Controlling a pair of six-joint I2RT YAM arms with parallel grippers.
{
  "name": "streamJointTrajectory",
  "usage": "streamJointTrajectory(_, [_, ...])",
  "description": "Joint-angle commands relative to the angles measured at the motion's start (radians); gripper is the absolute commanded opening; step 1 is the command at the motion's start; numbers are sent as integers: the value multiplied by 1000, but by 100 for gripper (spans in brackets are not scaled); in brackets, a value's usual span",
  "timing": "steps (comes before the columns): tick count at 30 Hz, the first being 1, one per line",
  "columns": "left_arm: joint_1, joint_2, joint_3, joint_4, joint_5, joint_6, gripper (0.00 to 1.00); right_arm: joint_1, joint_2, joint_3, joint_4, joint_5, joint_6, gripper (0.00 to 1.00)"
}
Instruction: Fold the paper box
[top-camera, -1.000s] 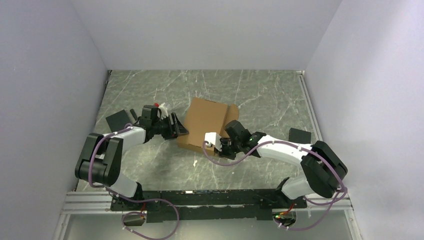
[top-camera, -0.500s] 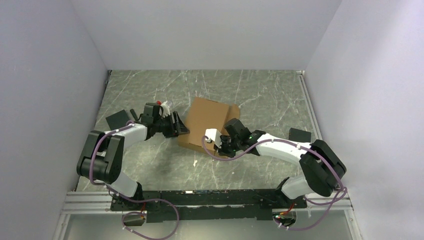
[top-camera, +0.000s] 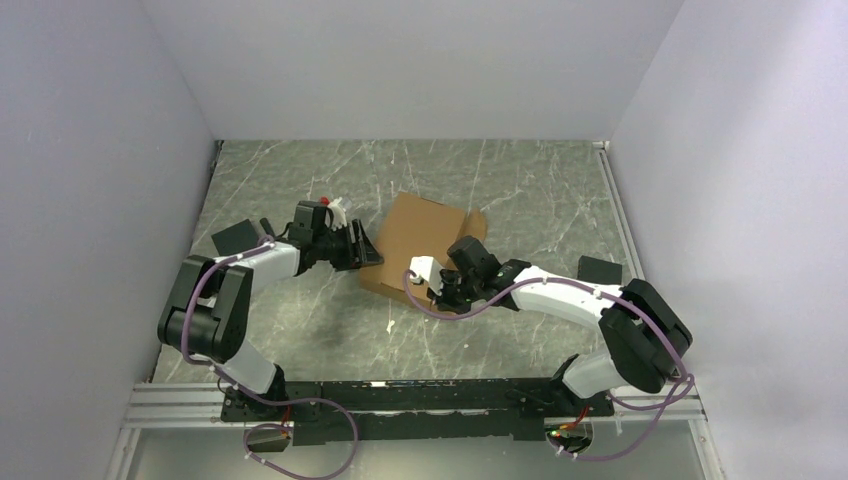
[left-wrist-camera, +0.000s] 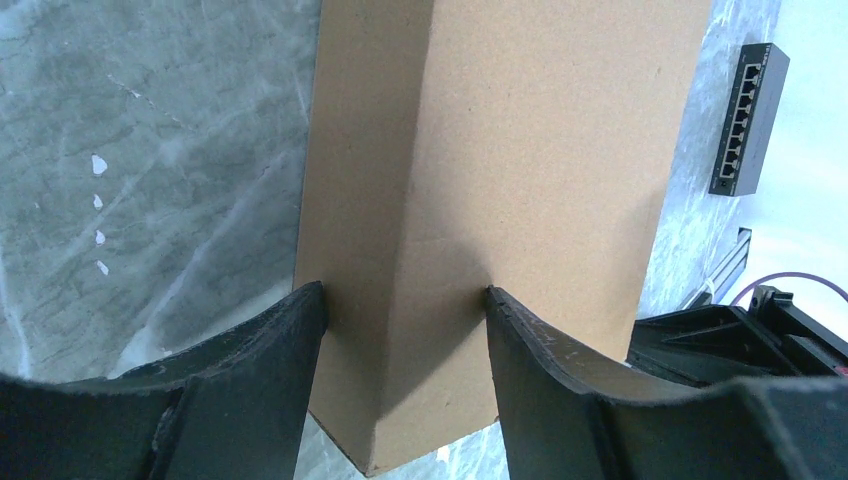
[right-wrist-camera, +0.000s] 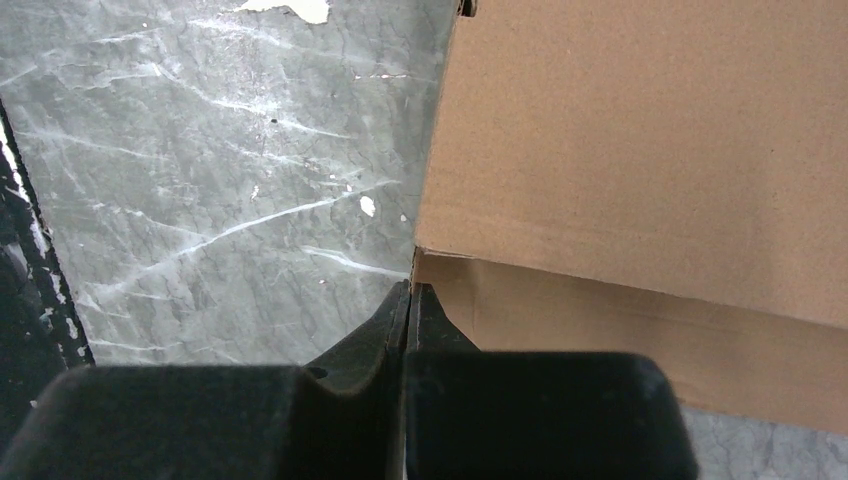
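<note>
Mid-table: paper box (top-camera: 415, 243) largely folded, one flap sticking out at 2 o'clock | left gripper (left-wrist-camera: 405, 305) straddles its 9 o'clock corner, jaws wide | right gripper (right-wrist-camera: 409, 300) apparently pinched closed at the near edge | closing remains

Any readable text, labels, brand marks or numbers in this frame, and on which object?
None can be read.
The paper box: plain brown cardboard, no print on the faces in view.
The black device with a row of ports: any marking is too small to read.
The grippers and the table: no lettering shows.
</note>
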Motion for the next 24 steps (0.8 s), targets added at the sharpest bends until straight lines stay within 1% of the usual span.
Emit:
streamJointTrajectory(1, [-42, 16, 25, -48, 40, 8, 63, 16, 6, 68, 62, 19, 7, 0])
streamJointTrajectory(9, [-62, 22, 29, -50, 34, 0, 63, 25, 29, 129, 31, 47, 58, 0])
streamJointTrajectory(11, [-76, 34, 37, -48, 33, -7, 62, 28, 46, 167, 16, 53, 92, 0])
streamJointTrajectory(16, [-87, 47, 41, -48, 22, -14, 62, 38, 68, 184, 23, 79, 129, 0])
streamJointTrajectory(22, [-87, 56, 40, -56, 11, -14, 62, 40, 67, 182, -6, 62, 99, 0])
streamJointTrajectory(24, [-86, 59, 43, -63, 10, -14, 62, 39, 59, 182, -23, 53, 82, 6])
